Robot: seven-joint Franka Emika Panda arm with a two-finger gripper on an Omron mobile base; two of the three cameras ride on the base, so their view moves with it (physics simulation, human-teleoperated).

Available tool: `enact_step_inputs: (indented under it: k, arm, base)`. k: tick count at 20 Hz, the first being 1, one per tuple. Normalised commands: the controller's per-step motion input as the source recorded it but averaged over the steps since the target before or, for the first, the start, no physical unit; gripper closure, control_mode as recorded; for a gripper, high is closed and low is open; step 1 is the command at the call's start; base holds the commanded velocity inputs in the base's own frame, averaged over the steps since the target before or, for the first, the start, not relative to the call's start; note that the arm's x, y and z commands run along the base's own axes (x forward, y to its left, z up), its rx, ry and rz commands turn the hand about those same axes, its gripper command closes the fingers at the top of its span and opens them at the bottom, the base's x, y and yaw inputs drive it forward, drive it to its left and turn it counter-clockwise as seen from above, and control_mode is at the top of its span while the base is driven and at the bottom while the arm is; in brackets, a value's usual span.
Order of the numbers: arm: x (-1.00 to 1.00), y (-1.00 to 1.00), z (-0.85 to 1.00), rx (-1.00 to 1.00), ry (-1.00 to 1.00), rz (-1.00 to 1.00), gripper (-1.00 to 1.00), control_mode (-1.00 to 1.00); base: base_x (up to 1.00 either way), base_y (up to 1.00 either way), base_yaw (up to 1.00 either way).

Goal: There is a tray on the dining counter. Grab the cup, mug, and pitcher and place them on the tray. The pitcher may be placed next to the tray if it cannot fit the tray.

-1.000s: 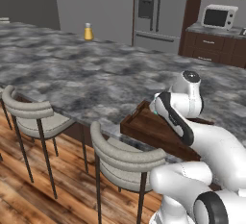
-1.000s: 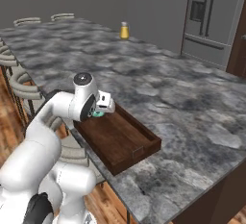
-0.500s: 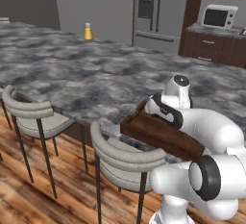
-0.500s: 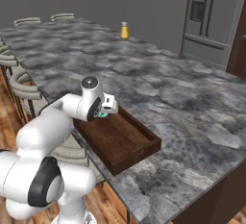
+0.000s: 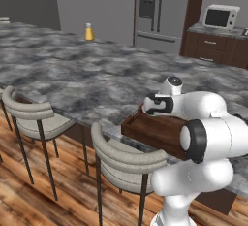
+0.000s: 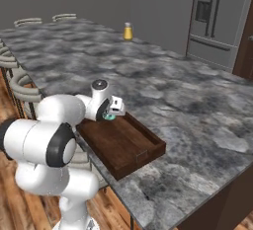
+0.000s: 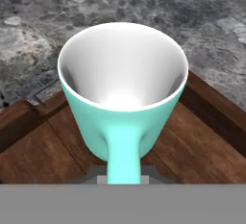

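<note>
A simulated kitchen was shown, with a long dining counter (image 6: 163, 83) of grey-and-black marbled stone, a steel fridge (image 5: 157, 7) behind it and padded stools (image 5: 127, 159) along its near edge. Far off on the stone, a small yellow bottle (image 6: 128, 31) was left standing alone. Near the counter's front edge a tray (image 6: 129, 150) of dark brown wood was laid, rectangular, with a low raised rim and a smooth grained floor. Over the tray's far corner the gripper (image 6: 110, 112) was held, clamped on the handle of a mug (image 7: 122, 91); in the hand view the fingertips were hidden under that handle, so the grasp was judged partly from the mug hanging just above the boards. The mug was glossy teal outside, white within, flaring towards its lip. For the step to be done well, it would seem best that the mug be lowered upright until its base was seated flat on the wood, inside the rim, before being released, with room left on the tray for the other vessels.
</note>
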Motion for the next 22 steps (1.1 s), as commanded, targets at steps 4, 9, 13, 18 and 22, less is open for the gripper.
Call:
enact_step_inputs:
  k: [4,9,13,18,22]
  arm:
    - [0.42,0.00,-0.36,0.00,0.02,0.00,1.00,-1.00]
    - [0.41,0.00,-0.34,0.00,0.00,0.00,1.00,-1.00]
    - [0.44,0.00,-0.32,0.00,0.00,0.00,1.00,-1.00]
    - [0.39,0.00,-0.35,0.00,0.00,0.00,1.00,-1.00]
    - [0.10,0.00,-0.47,0.00,0.00,0.00,-1.00,-1.00]
  base:
    - [0.00,0.00,0.00]
    - [0.00,0.00,0.00]
    - [0.00,0.00,0.00]
    - [0.00,0.00,0.00]
    - [0.00,0.00,0.00]
